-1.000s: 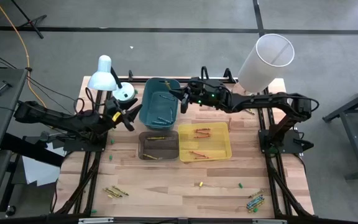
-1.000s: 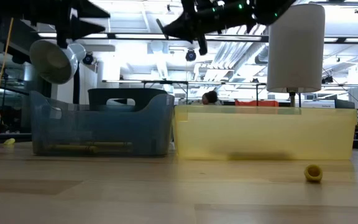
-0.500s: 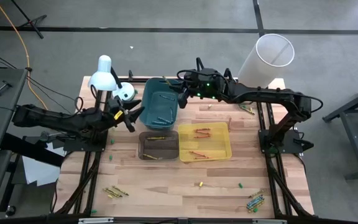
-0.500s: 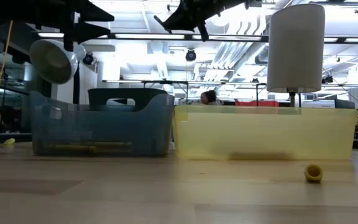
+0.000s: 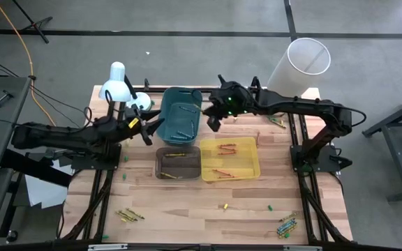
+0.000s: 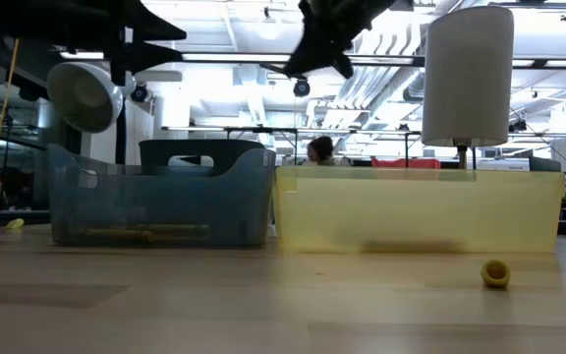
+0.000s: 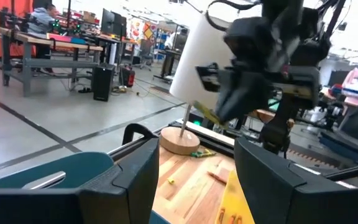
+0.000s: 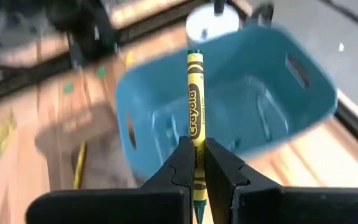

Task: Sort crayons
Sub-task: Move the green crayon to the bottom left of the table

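1. Two fingers of the right gripper (image 8: 195,163) are clamped on a green crayon (image 8: 194,118), which sticks out past the fingertips, label showing
2. Seen from above, that gripper (image 5: 213,120) hangs over the gap between the teal bin (image 5: 179,114) and the yellow bin (image 5: 229,160), near the teal bin's right rim
3. Left gripper (image 5: 147,129) sits just left of the teal bin, its fingers (image 7: 129,180) spread apart with nothing between them
4. Yellow bin holds red/orange crayons (image 5: 227,148); the clear dark bin (image 5: 178,163) beside it holds a yellow crayon (image 5: 176,155)
5. Loose crayons lie on the table (image 5: 187,209): a yellow bunch (image 5: 129,215) at the near left corner, a blue bunch (image 5: 287,225) at the near right, a few (image 5: 278,123) by the right arm
6. White lamp (image 5: 116,82) and white tube (image 5: 296,68) stand at the far edge
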Robot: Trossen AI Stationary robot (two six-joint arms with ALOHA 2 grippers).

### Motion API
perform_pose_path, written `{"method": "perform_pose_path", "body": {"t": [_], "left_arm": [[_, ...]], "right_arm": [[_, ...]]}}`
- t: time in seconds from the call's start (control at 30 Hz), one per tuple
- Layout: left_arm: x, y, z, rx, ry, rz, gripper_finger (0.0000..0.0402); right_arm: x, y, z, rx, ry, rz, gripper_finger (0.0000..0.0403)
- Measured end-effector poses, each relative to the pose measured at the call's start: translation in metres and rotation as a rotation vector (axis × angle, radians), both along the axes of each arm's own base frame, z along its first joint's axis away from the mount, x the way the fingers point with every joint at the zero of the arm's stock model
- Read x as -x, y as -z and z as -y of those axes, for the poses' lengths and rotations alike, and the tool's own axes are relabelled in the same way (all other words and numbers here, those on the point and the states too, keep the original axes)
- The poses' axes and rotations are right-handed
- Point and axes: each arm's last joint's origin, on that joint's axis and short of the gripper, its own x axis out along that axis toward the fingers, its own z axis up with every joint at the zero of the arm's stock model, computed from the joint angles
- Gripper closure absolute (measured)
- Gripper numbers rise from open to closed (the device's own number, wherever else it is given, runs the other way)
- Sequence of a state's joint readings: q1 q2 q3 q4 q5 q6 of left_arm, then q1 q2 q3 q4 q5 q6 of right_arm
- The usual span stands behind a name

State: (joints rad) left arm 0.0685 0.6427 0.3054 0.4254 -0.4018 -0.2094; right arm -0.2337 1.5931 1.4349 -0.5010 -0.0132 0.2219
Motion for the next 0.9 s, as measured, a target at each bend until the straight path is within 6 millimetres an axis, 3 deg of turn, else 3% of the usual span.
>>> {"method": "perform_pose_path", "body": {"t": [0.27,0.53,0.7,0.9], "left_arm": [[-0.006,0.000,-0.012,0.109,-0.041,0.065,0.0206],[-0.036,-0.027,-0.019,0.068,-0.060,-0.021,0.0206],[-0.063,-0.043,-0.022,0.081,-0.055,-0.117,0.0206],[-0.087,-0.064,-0.013,0.082,0.001,-0.134,0.0206]], "right_arm": [[0.052,0.011,-0.016,-0.038,-0.082,-0.099,0.0391],[0.119,0.020,-0.040,-0.089,-0.056,0.096,0.0391],[0.137,0.027,-0.054,-0.089,-0.093,0.278,0.0391],[0.139,0.032,-0.059,-0.068,-0.125,0.380,0.0391]]}}
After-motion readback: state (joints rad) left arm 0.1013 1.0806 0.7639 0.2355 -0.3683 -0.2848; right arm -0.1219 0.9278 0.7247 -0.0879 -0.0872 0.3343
